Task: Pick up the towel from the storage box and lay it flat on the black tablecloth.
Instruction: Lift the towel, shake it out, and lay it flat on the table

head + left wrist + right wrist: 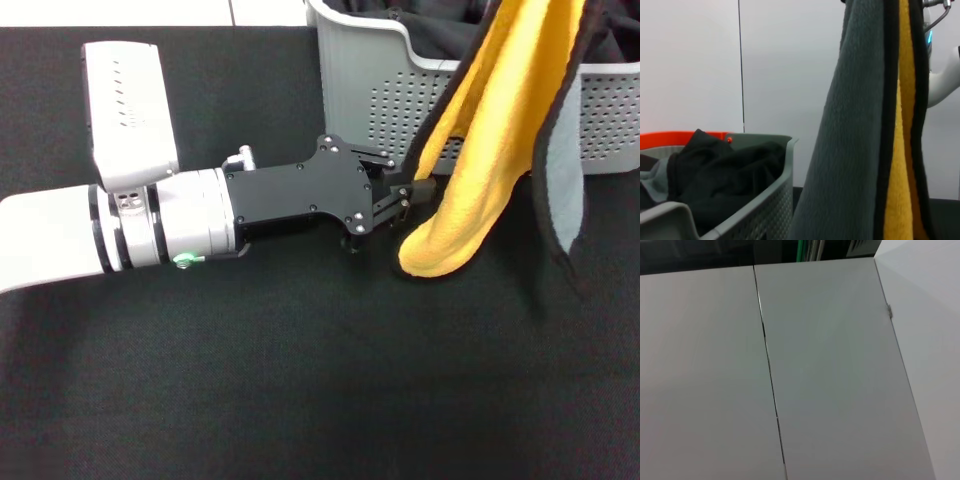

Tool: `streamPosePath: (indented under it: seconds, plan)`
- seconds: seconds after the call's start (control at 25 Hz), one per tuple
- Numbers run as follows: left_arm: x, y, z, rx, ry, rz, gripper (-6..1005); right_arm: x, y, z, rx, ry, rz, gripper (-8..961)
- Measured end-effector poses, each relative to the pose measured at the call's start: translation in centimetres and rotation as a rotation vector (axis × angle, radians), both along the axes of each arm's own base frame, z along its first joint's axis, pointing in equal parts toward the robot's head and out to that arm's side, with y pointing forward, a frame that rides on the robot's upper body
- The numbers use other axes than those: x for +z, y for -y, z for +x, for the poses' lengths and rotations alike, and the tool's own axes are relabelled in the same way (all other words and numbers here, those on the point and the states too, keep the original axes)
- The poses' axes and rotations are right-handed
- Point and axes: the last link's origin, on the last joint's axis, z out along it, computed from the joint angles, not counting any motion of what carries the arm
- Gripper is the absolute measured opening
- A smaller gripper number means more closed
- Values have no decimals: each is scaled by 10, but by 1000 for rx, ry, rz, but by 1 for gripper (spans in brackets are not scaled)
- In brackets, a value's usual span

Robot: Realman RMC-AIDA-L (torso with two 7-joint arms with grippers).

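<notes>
1. Across the whole table lies the black tablecloth (300,380), bare from 6 o'clock round to 9 o'clock in the head view; that open ground is where the towel has to go.
2. At 1 o'clock on the cloth stands the storage box (380,90), grey and perforated, with dark fabric (725,175) left inside it.
3. Out of the box and hanging in the air at 2 o'clock is the towel (490,150). It is held from above, beyond the top edge of the head view, by the right gripper, and its fingers are nearly closed on the towel. The towel's long axis runs vertically, yellow face toward the centre, grey reverse showing at 3 o'clock; its lowest fold hangs just above the cloth, in front of the box.
4. Reaching in from 9 o'clock, the left gripper (418,190) lies level, and its fingers (424,186) look pressed onto the towel's black-edged hem at the near yellow fold.
5. My reading: the hanging hem sits right at the left fingertips, so the left arm is the nearer one for drawing that edge toward 7 o'clock, spreading the towel flat.
</notes>
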Motion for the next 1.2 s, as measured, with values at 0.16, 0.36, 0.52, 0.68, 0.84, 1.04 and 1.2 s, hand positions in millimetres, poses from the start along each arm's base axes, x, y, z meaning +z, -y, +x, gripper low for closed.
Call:
streamPosePath:
  seconds: [0.16,0.36,0.52,0.68,0.84,1.04,1.2]
  plan:
    - [1,0,-1,6,4,4,157,2,0,1,-1,-5,4,39]
    - [1,-1,-1,6,1,0,133,3,0,1,-3,-6,6,40]
    - [3,-2,-1,11,3,-5,108,3,2,5,-14,-6,6,41]
    - [11,-5,-4,39,29,16,84,0,4,11,-33,-4,-1,42]
    - [19,-2,-3,23,62,4,39,-2,9,19,-50,-3,-7,43]
    - [50,2,-3,-43,113,-31,1,-5,20,33,-86,-6,-32,45]
    - [92,4,4,-131,155,-51,2,-10,37,47,-127,-32,-54,46]
